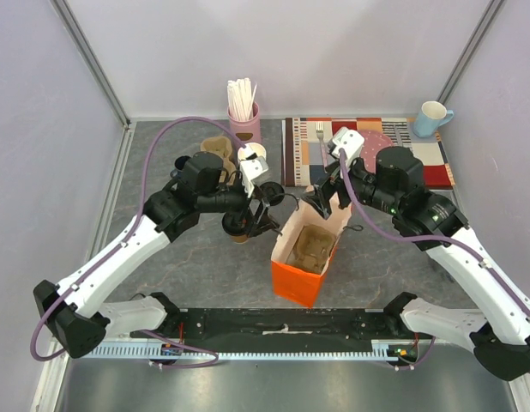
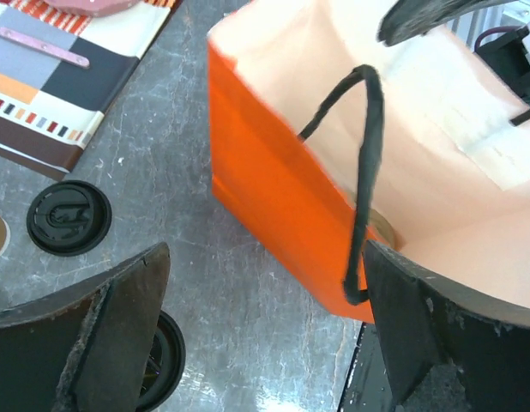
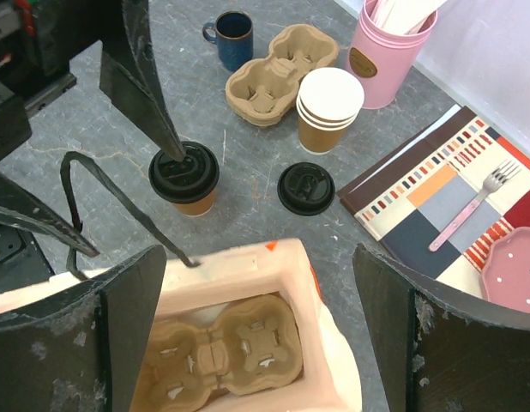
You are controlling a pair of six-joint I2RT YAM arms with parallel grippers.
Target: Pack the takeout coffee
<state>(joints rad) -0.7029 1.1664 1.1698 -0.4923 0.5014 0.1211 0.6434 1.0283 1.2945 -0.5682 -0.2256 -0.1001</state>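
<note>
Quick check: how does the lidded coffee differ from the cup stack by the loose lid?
The coffee is capped in black; the cup stack is open, pale rims showing. The coffee is a single cup; the stack is several nested. Both are brown paper, upright on the table.

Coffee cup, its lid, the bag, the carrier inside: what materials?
Takeout coffee cup: brown paper wall, matte. Its lid: seemingly black plastic, moulded relief, slight sheen. Bag: orange paper, creased, pale inside; handle looks like black cord. Cup carrier: probably moulded pulp, rough tan fibrous surface.
</note>
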